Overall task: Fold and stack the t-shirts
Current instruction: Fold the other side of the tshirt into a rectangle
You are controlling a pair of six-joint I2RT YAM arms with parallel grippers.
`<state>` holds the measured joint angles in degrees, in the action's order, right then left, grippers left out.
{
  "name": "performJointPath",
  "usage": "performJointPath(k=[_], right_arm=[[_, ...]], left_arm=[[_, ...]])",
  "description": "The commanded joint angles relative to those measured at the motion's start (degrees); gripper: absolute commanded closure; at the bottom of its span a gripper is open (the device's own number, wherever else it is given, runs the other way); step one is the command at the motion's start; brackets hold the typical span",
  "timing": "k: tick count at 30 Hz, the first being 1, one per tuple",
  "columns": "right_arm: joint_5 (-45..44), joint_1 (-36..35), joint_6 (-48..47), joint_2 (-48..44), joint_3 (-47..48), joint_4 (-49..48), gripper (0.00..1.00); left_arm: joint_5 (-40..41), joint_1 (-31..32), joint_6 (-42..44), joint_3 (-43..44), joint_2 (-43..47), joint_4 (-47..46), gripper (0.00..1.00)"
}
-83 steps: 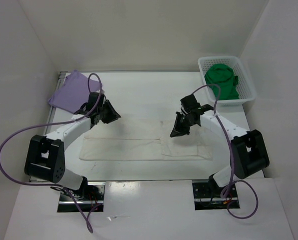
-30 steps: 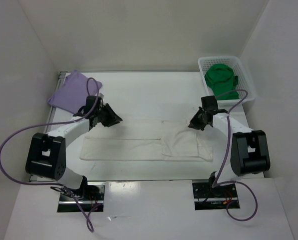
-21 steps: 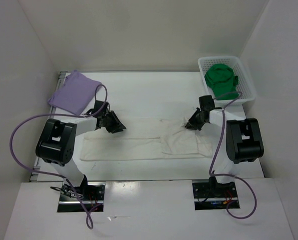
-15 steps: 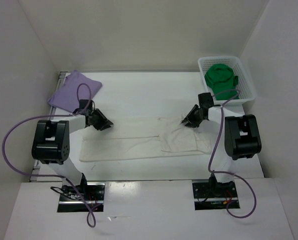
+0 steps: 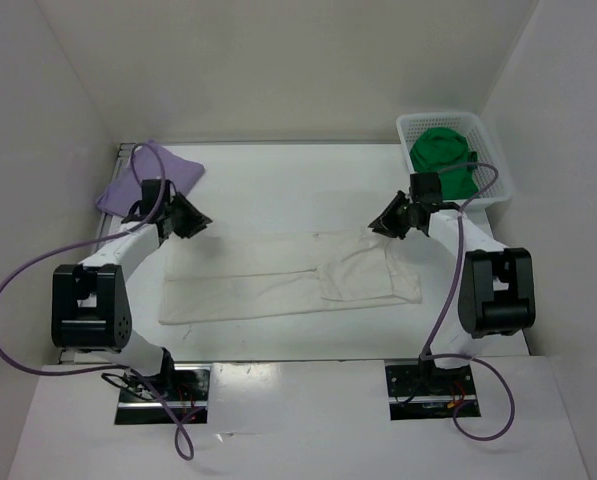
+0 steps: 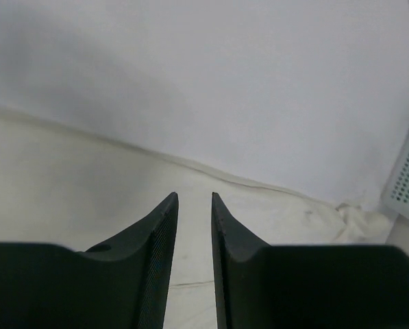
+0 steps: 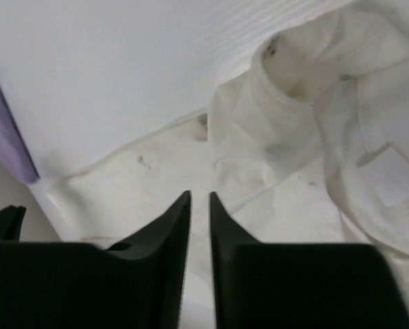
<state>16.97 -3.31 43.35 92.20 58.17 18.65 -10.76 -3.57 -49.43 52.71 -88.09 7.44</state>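
Top external: three t-shirts [image 5: 278, 275], one basket [image 5: 500, 172]

The cream white t-shirt [image 5: 278, 280] is lying flat across the middle of the top view as a long band folded lengthwise, with its right end rumpled and doubled over. The lavender purple t-shirt [image 5: 118, 192] is lying folded flat at the upper left. The bright green t-shirt [image 5: 441, 150] is sitting bunched at the upper right.

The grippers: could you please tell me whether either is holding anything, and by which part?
Nothing is held: the left gripper and right gripper both stand slightly open with nothing between the fingers; the cream shirt lies loose.
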Motion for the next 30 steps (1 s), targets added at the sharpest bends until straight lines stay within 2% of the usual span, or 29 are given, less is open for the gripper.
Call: performJointPath(k=[1,2,5,7,9,10,14,20,27,30], right_arm=[[-1.77,2.78,-0.81,-3.96,-3.05,0.51,0.84],[-1.24,3.31,-0.81,-3.96,-3.06,-0.1,0.92],[-3.6,3.84,-1.34,-3.43,-3.59,-0.11,0.94],[-4.22,5.06,-1.95,-2.91,-3.59,0.94,0.88],[-4.76,5.77,-1.96,-2.91,-5.08,1.56,0.71],[-4.76,5.77,-1.96,-3.43,-5.61,1.56,0.68],[-4.76,5.77,-1.96,-3.43,-7.98,1.48,0.63],[-4.14,5.77,-1.96,-0.45,-9.04,0.42,0.63],[-3.6,5.77,-2.57,2.98,-9.04,-1.25,0.63],[-2.39,5.77,-2.57,2.98,-8.51,-1.96,0.68]], left_arm=[[0.22,11.43,1.18,5.73,1.1,-0.76,0.67],[-1.0,14.27,0.31,7.39,-0.05,-0.76,0.67],[-4.78,23.15,-2.77,8.55,-6.28,-5.14,0.67],[-6.54,27.28,-3.3,11.79,-11.36,-5.77,0.67],[-7.08,29.23,-3.3,15.99,-15.76,-6.3,0.67],[-7.08,30.63,-2.78,17.41,-16.92,-6.3,0.67],[-8.57,32.23,-2.78,22.69,-22.02,-6.3,0.65],[-12.17,34.07,-1.72,27.09,-29.31,-6.83,0.64],[-10.68,34.07,-0.67,26.39,-31.79,-6.83,0.64],[-9.37,34.07,-0.67,25.87,-32.4,-7.35,0.64]])
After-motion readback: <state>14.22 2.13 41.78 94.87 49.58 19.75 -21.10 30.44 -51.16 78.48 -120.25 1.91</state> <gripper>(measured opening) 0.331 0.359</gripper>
